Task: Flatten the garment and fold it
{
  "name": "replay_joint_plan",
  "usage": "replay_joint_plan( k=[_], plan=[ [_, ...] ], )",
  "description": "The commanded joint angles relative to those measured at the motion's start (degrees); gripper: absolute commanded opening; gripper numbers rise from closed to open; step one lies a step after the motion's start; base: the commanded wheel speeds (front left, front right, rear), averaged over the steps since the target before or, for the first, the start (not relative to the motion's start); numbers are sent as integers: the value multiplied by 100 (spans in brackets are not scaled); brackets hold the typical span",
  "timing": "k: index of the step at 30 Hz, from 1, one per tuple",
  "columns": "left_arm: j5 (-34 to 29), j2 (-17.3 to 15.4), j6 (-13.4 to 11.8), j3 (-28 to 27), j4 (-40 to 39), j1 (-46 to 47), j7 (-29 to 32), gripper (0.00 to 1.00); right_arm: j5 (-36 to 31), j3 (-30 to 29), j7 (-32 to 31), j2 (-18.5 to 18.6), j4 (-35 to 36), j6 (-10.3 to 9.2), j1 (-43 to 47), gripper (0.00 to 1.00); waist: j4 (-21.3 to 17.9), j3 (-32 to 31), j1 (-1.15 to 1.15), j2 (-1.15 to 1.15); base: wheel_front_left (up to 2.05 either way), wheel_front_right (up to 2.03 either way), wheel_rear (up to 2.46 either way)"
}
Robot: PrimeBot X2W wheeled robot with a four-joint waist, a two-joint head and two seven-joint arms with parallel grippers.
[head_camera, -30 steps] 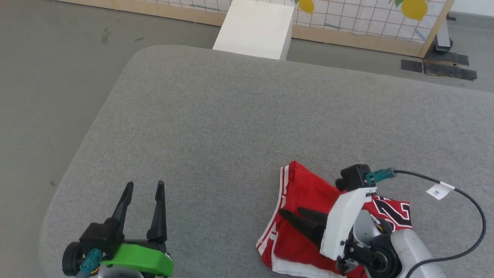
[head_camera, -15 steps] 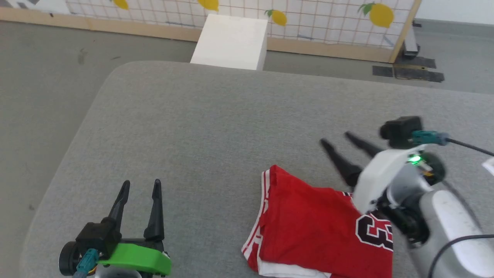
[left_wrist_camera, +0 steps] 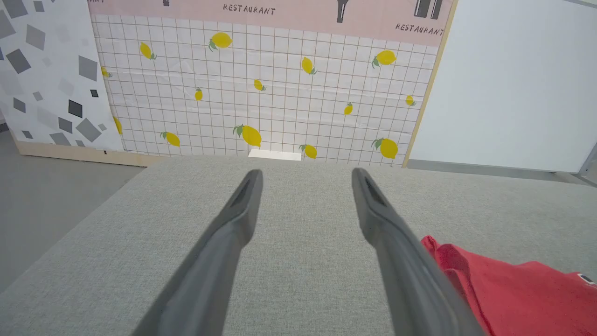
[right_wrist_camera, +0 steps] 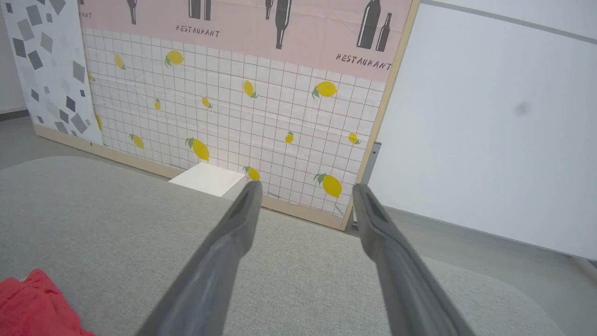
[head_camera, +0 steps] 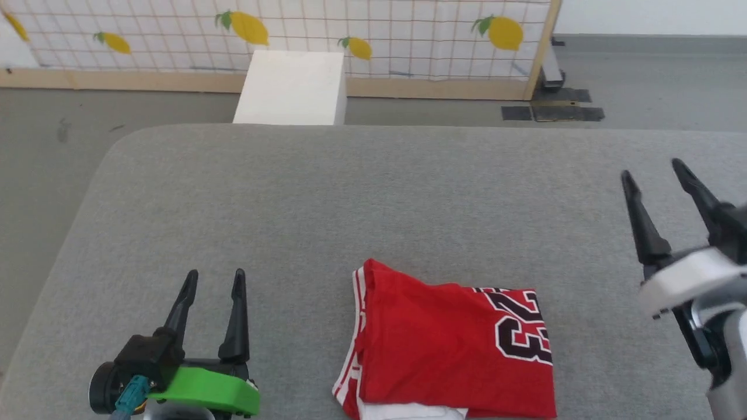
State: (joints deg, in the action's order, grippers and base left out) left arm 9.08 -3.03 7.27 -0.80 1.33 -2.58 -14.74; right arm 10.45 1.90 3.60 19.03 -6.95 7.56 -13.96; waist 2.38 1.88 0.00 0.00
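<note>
Head view has the folded shirt (head_camera: pixel 449 344) at the near edge of the grey pad (head_camera: pixel 350 192), left gripper (head_camera: pixel 216 272) beside it and right gripper (head_camera: pixel 652 168) farther right, both spread and empty, a white box (head_camera: pixel 292 87) beyond.

One red garment (head_camera: pixel 443 344) is lying on one grey worktop (head_camera: pixel 350 204), and two black digits (head_camera: pixel 522 326) are showing on it. Two grippers are showing, the left gripper (head_camera: pixel 216 274) and the right gripper (head_camera: pixel 651 169), each carrying two dark fingers (head_camera: pixel 236 315). One white box (head_camera: pixel 292 87) is standing on the floor (head_camera: pixel 58 146) before one lemon-print panel (head_camera: pixel 408 35), which is showing five lemons (head_camera: pixel 248 26) in the head view.
</note>
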Motion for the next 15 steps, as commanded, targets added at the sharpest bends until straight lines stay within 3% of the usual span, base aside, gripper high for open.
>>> replay_joint_plan(
  k=[1,6,10,15],
  plan=[
    [-11,8,22,-9,-11,17,-26,100,-113,-58,177,-71,78,-8,210,100,-96,-28,0,0,0,0,0],
    [-22,9,22,2,-29,0,-26,100,-234,-410,547,-333,259,-8,779,100,-146,-31,0,0,0,0,0],
    [-38,4,22,74,-23,-21,-26,100,-213,-863,701,-875,594,-8,1144,100,-136,-30,0,0,0,0,0],
    [-55,2,22,95,-66,-68,-26,100,-678,-1070,799,-1368,1084,-8,1599,100,-136,-20,0,0,0,0,0]
  ],
)
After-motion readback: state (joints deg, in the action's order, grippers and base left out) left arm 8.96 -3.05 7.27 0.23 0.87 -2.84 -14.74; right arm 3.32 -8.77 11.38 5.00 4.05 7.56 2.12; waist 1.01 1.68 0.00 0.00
